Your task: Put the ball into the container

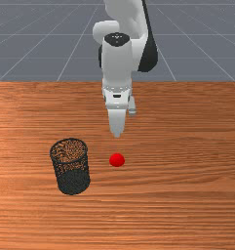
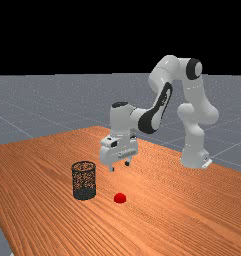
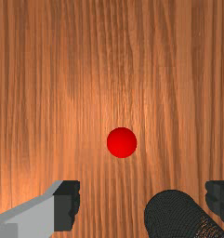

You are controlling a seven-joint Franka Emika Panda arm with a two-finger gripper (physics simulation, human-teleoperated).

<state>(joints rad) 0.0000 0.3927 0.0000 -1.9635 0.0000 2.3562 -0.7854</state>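
Far view: hand (image 2: 119,166), opened wide, holding nothing, above wood worktop (image 2: 167,212); black backdrop (image 2: 67,35). Front view: red ball (image 1: 117,160) on worktop, below hand; black mesh bin (image 1: 73,182), front view's left of hand; grey gridded floor (image 1: 26,49) behind. Wrist view: fingers (image 3: 67,204) well apart.

Over here I count one black, cylindrical mesh container (image 1: 73,181). Near it, on the front view's right and not touching it, there's one round red ball (image 1: 117,160). Container and ball share one table of orange-brown wood (image 1: 187,195). Towards the far view's right from the container, I see one jointed white-and-grey robot arm (image 2: 194,145), carrying one white gripper (image 2: 120,166) with two dark-tipped fingers (image 3: 66,204).
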